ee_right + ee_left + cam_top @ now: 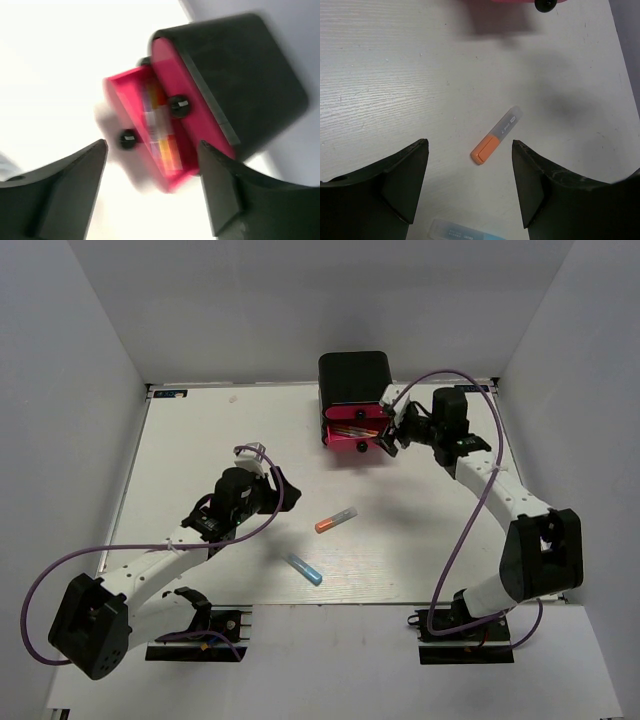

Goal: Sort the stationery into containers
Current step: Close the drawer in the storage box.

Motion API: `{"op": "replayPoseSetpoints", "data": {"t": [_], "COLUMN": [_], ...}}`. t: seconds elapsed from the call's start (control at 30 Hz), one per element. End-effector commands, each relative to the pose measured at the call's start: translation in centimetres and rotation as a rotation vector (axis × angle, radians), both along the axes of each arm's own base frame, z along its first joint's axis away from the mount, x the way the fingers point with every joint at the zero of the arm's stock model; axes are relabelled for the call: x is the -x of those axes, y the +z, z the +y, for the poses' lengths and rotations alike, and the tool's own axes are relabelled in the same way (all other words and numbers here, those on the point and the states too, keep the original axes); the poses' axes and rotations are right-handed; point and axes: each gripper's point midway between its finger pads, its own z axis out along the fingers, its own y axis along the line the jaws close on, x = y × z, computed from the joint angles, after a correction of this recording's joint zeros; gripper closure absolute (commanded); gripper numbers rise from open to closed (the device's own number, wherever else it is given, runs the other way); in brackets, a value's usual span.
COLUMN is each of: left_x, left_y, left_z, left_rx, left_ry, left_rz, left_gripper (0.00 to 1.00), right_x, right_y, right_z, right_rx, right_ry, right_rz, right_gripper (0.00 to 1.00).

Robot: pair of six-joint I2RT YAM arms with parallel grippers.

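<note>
An orange-grey marker [335, 520] lies on the white table, also in the left wrist view [496, 135]. A blue marker [305, 569] lies nearer the front, its clear end at the bottom of the left wrist view [465, 232]. My left gripper [278, 483] is open and empty, above and left of the orange-grey marker [470, 185]. The black box [354, 380] stands at the back with one pink drawer [356, 434] pulled out, holding orange and yellow items [162, 132]. My right gripper [392, 427] is open and empty, just right of the drawer [152, 185].
White walls close in the table on the left, back and right. The table's back edge [240, 386] runs just behind the box. A purple cable [450, 375] loops over the right arm beside the box.
</note>
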Motion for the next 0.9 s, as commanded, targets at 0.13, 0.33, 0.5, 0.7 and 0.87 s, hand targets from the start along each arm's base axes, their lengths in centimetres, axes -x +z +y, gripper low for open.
{"op": "replayPoseSetpoints", "data": {"t": [0.13, 0.33, 0.5, 0.7, 0.87], "left_x": [0.0, 0.0, 0.1, -0.1, -0.1], "left_y": [0.4, 0.8, 0.3, 0.6, 0.5], "left_z": [-0.4, -0.4, -0.3, -0.4, -0.4], "left_rx": [0.007, 0.012, 0.002, 0.001, -0.011], "left_ry": [-0.019, -0.019, -0.019, -0.019, -0.023], "left_rz": [-0.017, -0.025, -0.009, -0.008, -0.004], "left_gripper": [0.23, 0.23, 0.23, 0.23, 0.23], "right_x": [5.3, 5.4, 5.0, 2.4, 0.2], "right_y": [-6.2, -8.9, -10.0, -10.0, -10.7], "right_z": [1.7, 1.5, 1.8, 1.8, 2.2], "right_rx": [-0.297, -0.464, -0.579, -0.704, -0.737], "right_ry": [-0.089, -0.279, -0.375, -0.476, -0.527], "right_rz": [0.542, 0.723, 0.851, 0.891, 0.926], "right_gripper": [0.59, 0.66, 0.44, 0.42, 0.45]}}
